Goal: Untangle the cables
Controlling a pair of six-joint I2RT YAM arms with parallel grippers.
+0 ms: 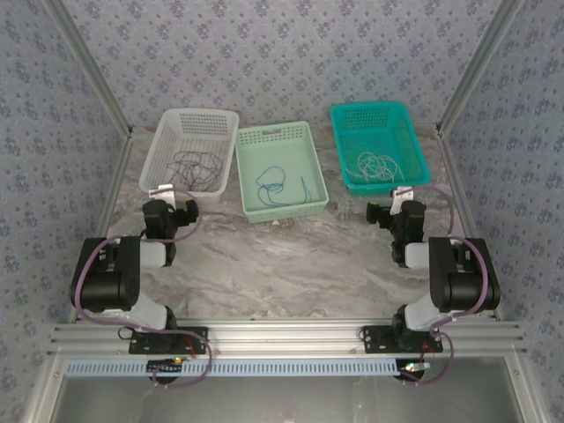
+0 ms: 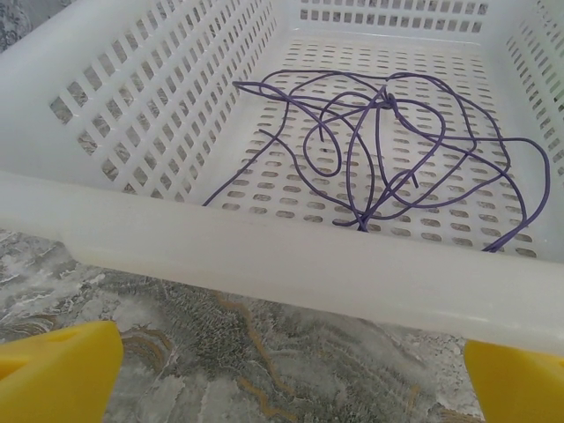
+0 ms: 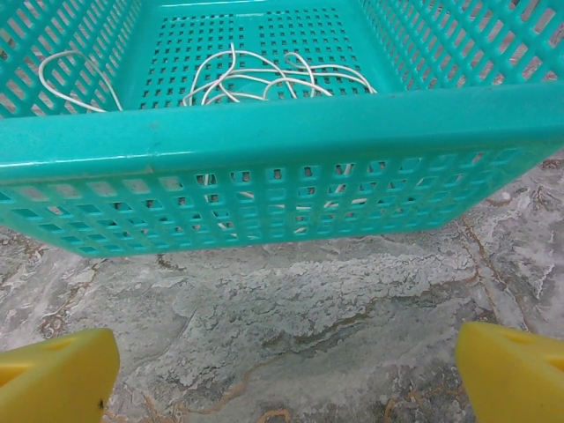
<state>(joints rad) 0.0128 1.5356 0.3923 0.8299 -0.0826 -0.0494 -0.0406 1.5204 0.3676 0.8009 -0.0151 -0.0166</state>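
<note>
My left claw (image 2: 282,383) spread wide before white basket (image 2: 264,256) with purple cable (image 2: 385,100) inside, my right claw (image 3: 282,374) wide before teal basket (image 3: 264,132) with white cable (image 3: 231,62) inside

White basket (image 1: 204,112); pale green basket (image 1: 272,131); teal basket (image 1: 369,107); all on marbled table (image 1: 291,264)

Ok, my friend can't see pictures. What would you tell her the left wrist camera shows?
A purple cable lies in loose, tangled loops on the floor of a white basket, seen from just outside its near rim. The left gripper is open and empty, its yellow fingertips at the bottom corners above the marbled table.
</note>
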